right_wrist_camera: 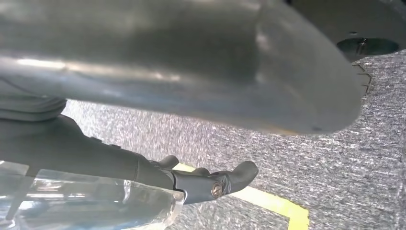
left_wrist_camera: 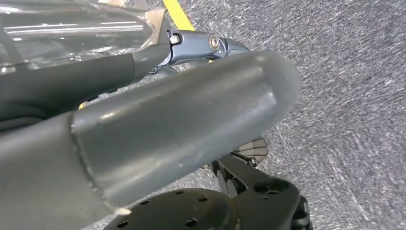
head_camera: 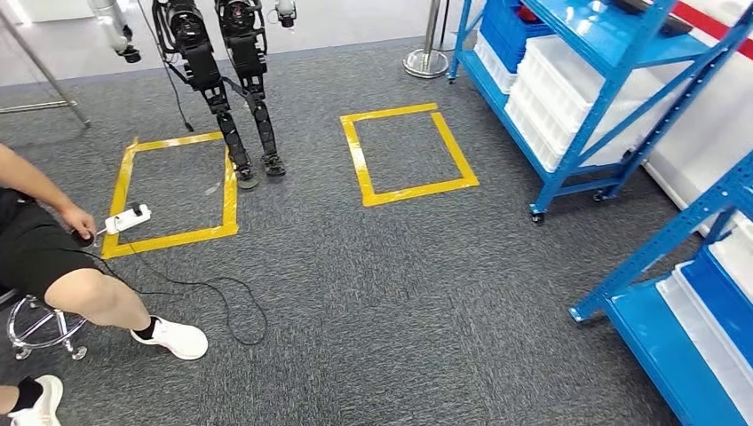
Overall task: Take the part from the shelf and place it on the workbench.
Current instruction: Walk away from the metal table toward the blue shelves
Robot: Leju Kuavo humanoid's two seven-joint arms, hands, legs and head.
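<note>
There is clear, shiny plastic at both of my hands. I cannot tell its exact shape or what it is. In the left wrist view it lies right against the dark fingers (left_wrist_camera: 95, 79) of the left hand (left_wrist_camera: 143, 120). The thick grey thumb stretches out beside it, above the grey carpet (left_wrist_camera: 354, 120).

In the right wrist view the same clear plastic (right_wrist_camera: 86, 206) lies against the dark fingers (right_wrist_camera: 201, 182) of the right hand (right_wrist_camera: 167, 72), and these fingers reach along its edge. I see no part in either hand. A strip of yellow tape (right_wrist_camera: 268, 201) crosses the carpet just beyond the right fingers.

In the head view, a blue shelf (head_camera: 604, 98) stands in the upper right of the frame and carries white crates (head_camera: 568, 98) and a blue crate (head_camera: 506, 27). A second blue shelf (head_camera: 675, 355) fills the lower right corner.

Two yellow tape squares (head_camera: 408, 155) (head_camera: 173, 191) are marked on the carpet, at centre top and at left. Another humanoid robot (head_camera: 226, 80) stands in the upper left, with its feet at the left square's edge. A person (head_camera: 53, 257) sits on a stool (head_camera: 40, 328) at the left edge, with one hand near a white power strip (head_camera: 127, 218).
</note>
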